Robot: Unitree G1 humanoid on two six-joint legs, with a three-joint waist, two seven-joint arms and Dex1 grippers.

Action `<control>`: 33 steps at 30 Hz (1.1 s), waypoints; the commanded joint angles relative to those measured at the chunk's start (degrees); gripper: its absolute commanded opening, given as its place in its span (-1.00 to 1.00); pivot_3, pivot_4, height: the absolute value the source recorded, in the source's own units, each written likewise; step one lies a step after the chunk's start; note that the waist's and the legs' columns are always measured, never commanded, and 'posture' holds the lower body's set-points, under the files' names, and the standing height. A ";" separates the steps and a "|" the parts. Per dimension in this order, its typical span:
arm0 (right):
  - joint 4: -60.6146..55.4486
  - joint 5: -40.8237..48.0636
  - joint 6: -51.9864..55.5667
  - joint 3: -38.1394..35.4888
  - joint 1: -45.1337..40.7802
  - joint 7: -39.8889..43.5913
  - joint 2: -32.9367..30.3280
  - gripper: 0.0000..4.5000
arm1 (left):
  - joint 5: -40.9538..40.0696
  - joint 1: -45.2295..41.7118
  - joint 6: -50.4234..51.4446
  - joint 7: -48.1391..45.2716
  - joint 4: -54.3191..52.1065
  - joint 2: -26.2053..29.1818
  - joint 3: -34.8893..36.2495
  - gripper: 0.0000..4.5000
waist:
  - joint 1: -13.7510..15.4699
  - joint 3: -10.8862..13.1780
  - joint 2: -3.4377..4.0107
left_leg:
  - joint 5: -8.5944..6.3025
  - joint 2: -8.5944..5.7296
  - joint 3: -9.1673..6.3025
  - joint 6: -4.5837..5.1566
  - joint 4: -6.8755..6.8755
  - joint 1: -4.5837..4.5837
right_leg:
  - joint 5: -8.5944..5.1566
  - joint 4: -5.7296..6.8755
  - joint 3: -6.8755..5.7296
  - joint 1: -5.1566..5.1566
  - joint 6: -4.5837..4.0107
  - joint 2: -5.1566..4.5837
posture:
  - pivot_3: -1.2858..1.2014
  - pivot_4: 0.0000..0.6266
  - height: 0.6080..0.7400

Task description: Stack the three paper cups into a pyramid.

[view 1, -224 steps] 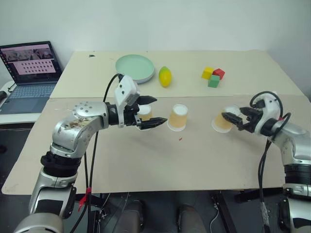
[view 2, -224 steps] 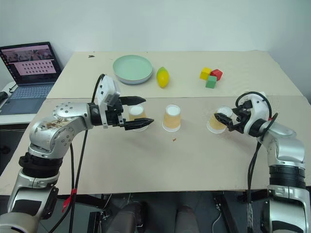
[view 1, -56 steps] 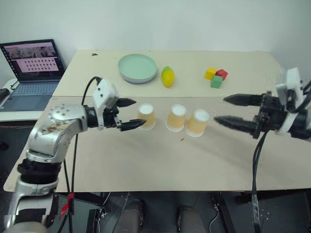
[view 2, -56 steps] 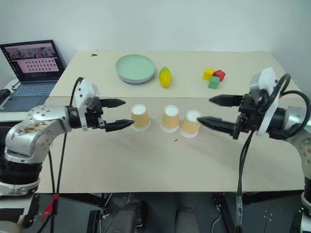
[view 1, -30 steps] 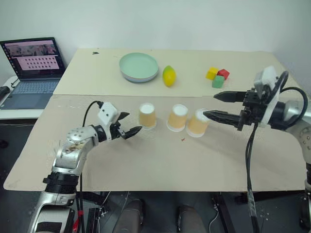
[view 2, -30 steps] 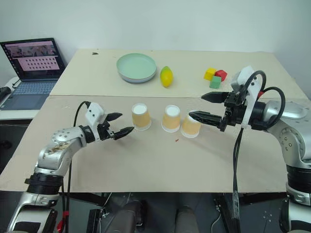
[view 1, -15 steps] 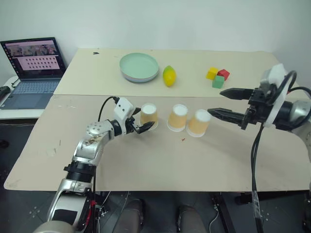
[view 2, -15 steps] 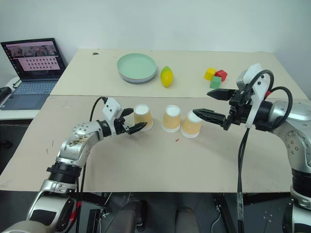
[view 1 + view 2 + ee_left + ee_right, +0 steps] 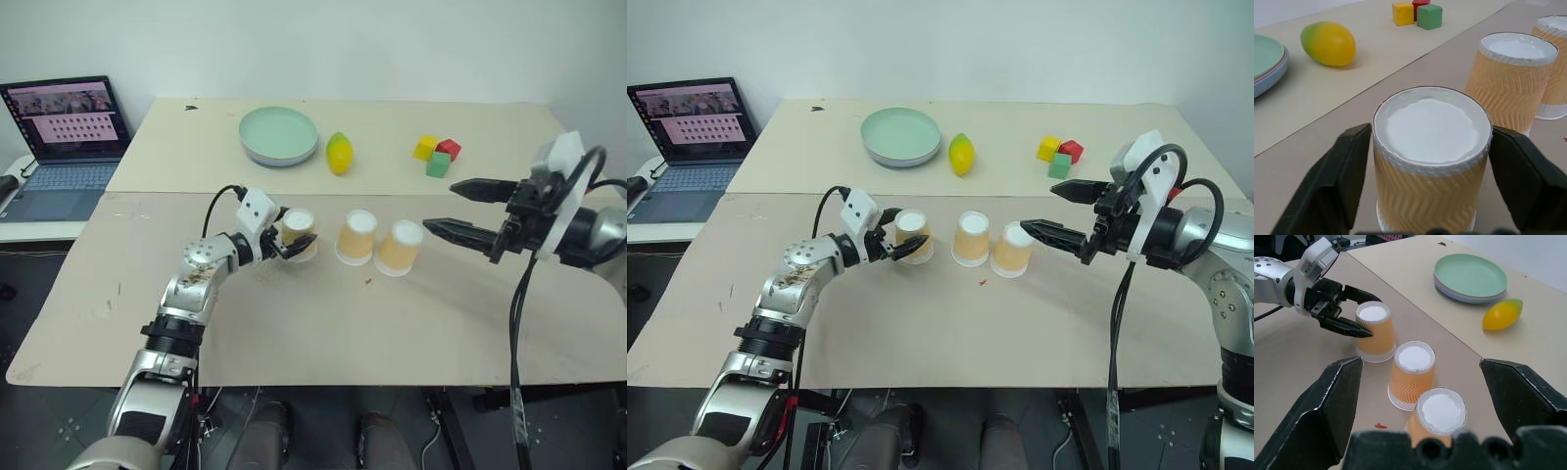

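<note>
Ribbed tan paper cups (image 9: 357, 236) are standing inverted, left gripper (image 9: 286, 242) clenching the end one, right gripper (image 9: 453, 209) gaping.

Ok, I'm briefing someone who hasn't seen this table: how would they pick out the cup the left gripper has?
Start at the green plate at the table's far side and come toward the robot to the row of three upside-down paper cups. It is the leftmost cup, standing apart from the other two, with the left gripper closed around its sides.
</note>
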 commanded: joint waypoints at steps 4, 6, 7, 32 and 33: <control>-1.04 0.47 -0.63 -2.77 -0.31 -0.11 -1.34 1.00 | -0.20 -1.65 -1.11 0.73 -0.68 -0.36 1.26 0.13 | 0.01 0.00 0.00 | 0.00 0.00 0.00 0.00 0.00 0.00 | 0.00 0.00 0.00 0.00 0.00 0.00 | 0.03 -0.52 1.00; -0.71 0.29 -0.79 -2.88 -0.24 0.10 -1.58 1.00 | -0.18 -1.97 -1.10 1.14 -0.74 -0.45 1.40 0.13 | 0.02 0.00 0.00 | 0.00 0.00 0.00 0.00 0.00 0.00 | 0.00 0.00 0.00 0.00 0.00 0.00 | 0.03 -0.52 1.00; -0.53 0.19 -0.90 -2.88 -0.20 0.17 -1.65 1.00 | -0.21 -2.42 -1.03 1.33 -0.65 -0.47 1.54 0.13 | 0.04 0.00 0.00 | 0.00 0.00 0.00 0.00 0.00 0.00 | 0.00 0.00 0.00 0.00 0.00 0.00 | 0.03 -0.52 1.00; -13.76 3.94 1.88 -6.94 11.93 -10.75 4.20 1.00 | -1.71 -40.43 -1.15 -14.68 27.75 -10.23 0.53 0.13 | -0.51 0.10 -0.17 | -0.01 -0.05 -0.04 0.02 0.10 -0.06 | 0.00 0.03 -0.10 0.02 0.19 -0.01 | 0.03 -0.52 1.00; -14.44 4.16 2.01 -7.19 12.42 -11.51 4.49 1.00 | -1.32 -40.96 -1.46 -15.34 28.88 -10.70 0.13 0.13 | -0.59 0.11 -0.18 | 0.00 -0.05 -0.05 0.02 0.10 -0.07 | -0.01 0.06 -0.10 0.02 0.19 -0.01 | 0.03 -0.52 1.00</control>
